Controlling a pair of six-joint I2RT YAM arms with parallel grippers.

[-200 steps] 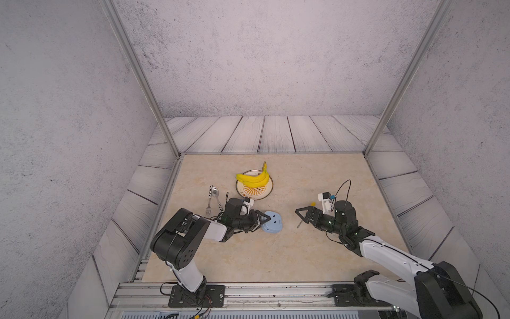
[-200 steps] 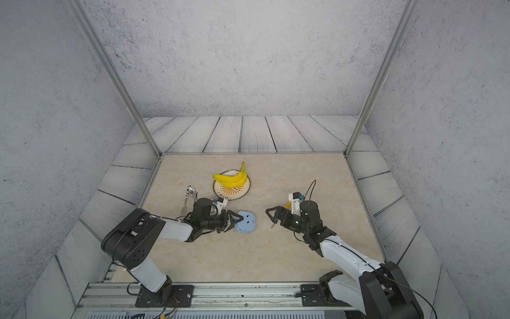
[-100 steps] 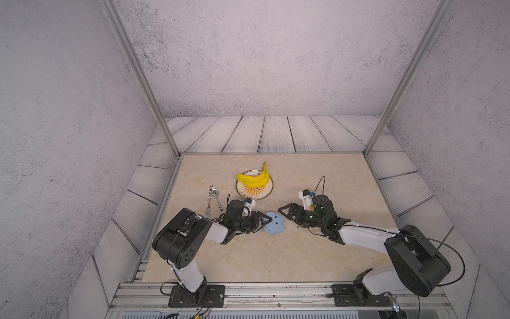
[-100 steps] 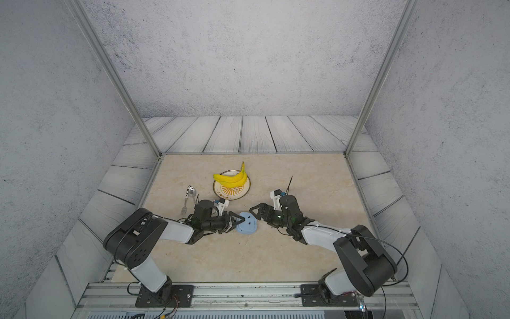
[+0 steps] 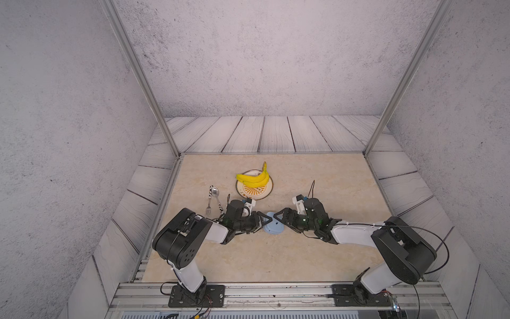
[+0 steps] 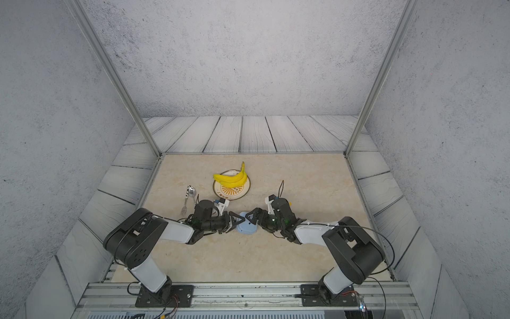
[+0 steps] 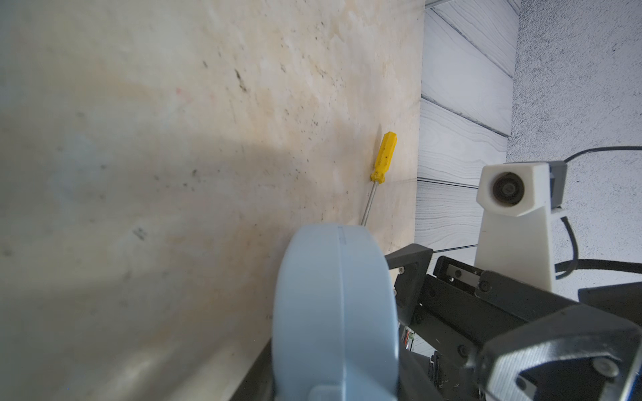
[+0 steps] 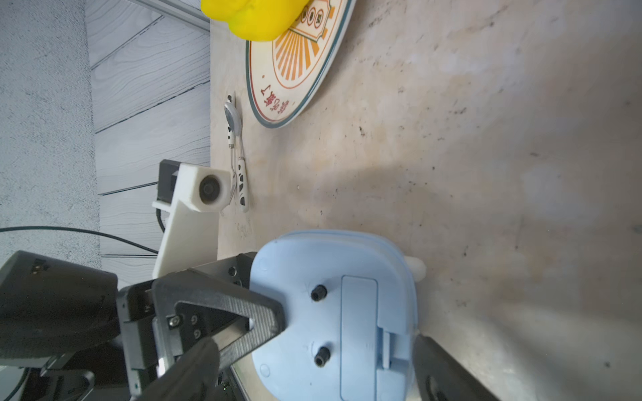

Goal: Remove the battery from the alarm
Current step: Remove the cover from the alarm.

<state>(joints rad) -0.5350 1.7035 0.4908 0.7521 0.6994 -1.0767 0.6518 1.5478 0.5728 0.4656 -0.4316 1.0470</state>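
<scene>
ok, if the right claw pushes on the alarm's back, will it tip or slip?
Tipping looks unlikely: the left claw clamps the alarm front to back. Its smooth, rounded plastic shell could pivot or slip in that pinch if the right claw pushes off-centre. Probably stiff and light, a thin moulded case.

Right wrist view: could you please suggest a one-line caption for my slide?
Left gripper holds the blue alarm by its edge, back and closed battery cover in view.

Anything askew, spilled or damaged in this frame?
Nothing is spilled or damaged. The alarm is tilted rather than upright, back showing, clamped in the left gripper, with its battery cover shut. The bananas overhang the rim of their plate.
</scene>
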